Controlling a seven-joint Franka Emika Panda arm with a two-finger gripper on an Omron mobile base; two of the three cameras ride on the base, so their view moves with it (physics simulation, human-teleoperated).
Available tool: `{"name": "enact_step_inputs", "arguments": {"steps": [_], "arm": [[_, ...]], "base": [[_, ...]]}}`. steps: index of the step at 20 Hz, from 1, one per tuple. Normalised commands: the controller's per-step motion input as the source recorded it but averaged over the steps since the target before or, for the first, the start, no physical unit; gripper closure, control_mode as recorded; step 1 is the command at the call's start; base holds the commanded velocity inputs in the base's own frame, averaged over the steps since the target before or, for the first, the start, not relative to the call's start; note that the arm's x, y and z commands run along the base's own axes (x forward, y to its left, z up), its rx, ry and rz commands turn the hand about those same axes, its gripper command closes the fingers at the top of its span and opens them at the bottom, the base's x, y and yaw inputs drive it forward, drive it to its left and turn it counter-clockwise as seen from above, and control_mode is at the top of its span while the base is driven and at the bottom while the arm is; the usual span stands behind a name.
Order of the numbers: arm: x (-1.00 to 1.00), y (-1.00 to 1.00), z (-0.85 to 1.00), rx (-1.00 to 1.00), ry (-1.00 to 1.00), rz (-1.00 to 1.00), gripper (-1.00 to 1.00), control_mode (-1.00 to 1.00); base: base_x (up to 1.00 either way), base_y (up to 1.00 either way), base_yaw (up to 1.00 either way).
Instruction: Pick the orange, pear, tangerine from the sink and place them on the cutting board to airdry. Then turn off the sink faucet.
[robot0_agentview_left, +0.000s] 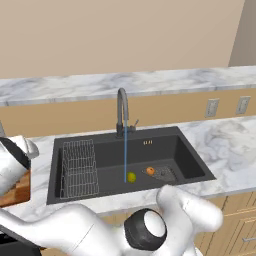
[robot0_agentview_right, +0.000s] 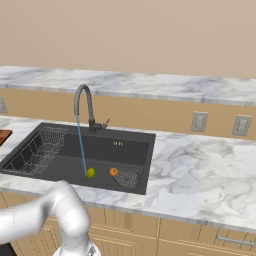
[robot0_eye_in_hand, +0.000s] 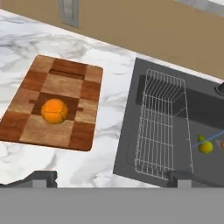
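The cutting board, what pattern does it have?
A checkered patchwork of light and dark brown wood, clearest on the cutting board in the hand view.

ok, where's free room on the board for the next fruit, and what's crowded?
On the cutting board the ends around the centred orange fruit are bare, as is the marble strip toward the sink. Crowded: the basin floor by the drain, with the pear under the water stream.

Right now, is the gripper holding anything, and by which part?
Nothing: the gripper is open and empty above the counter; one round orange fruit lies on the checkered wooden cutting board.
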Motion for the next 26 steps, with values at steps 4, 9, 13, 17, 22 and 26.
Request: {"name": "enact_step_inputs", "arguments": {"steps": [4, 9, 13, 17, 22, 26], "arm": [[-0.69, -1.0, 0.07, 0.21, -0.22, 0.05, -1.0, -1.0], [-0.68, -1.0, 0.28, 0.23, -0.2, 0.07, -1.0, -1.0], [-0.4, -0.75, 0.92, 0.23, 0.02, 0.01, -1.0, -1.0], [-0.2, -0.52, 1.0, 0.36, 0.31, -0.03, -1.0, -1.0], [-0.39, -0.53, 0.84, 0.29, 0.27, -0.05, -1.0, -1.0], [-0.78, -0.37, 0.23, 0.01, -0.04, -0.1, -1.0, -1.0]], "base": [[0.0, 0.0, 0.0], [0.0, 0.0, 0.0], [0.0, 0.0, 0.0], [0.0, 0.0, 0.0], [0.0, 0.0, 0.0], [0.0, 0.0, 0.0]]}}
